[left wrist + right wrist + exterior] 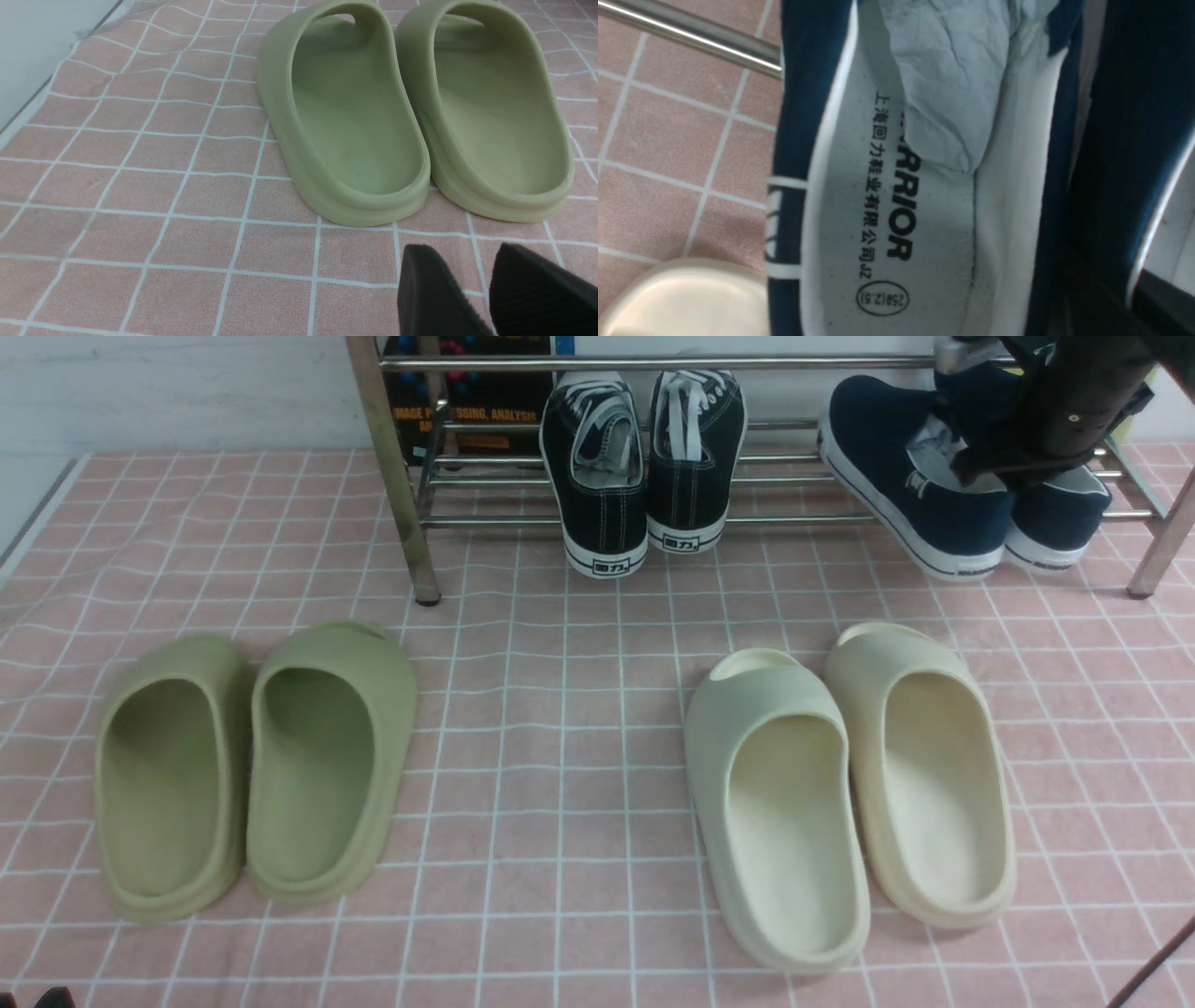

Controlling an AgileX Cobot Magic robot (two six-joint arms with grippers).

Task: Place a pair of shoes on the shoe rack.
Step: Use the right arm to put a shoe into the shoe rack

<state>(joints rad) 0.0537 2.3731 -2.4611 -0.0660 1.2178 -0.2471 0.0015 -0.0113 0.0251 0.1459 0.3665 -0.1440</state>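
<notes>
My right gripper (1125, 298), seen at the rack's right end, is closed on the side wall of the right-hand navy shoe (1064, 513), the rim passing between its fingers. This shoe and the left-hand navy shoe (868, 439) lie side by side, slanting across the bars of the steel shoe rack (653, 364), heels projecting at the front. I judge the step to be final placement; the next move calls for settling the held shoe, easing the jaws apart and lifting clear without dragging the lining. My left gripper (467, 266) is near the green slides (359, 116), holding nothing; a narrow gap shows between its tips, but I cannot tell whether it counts as open. Further out, black sneakers (691, 467) occupy the rack, and cream slides (794, 831) lie in front on the pink tiled surface (560, 915); behind stands a pale wall (215, 392)
</notes>
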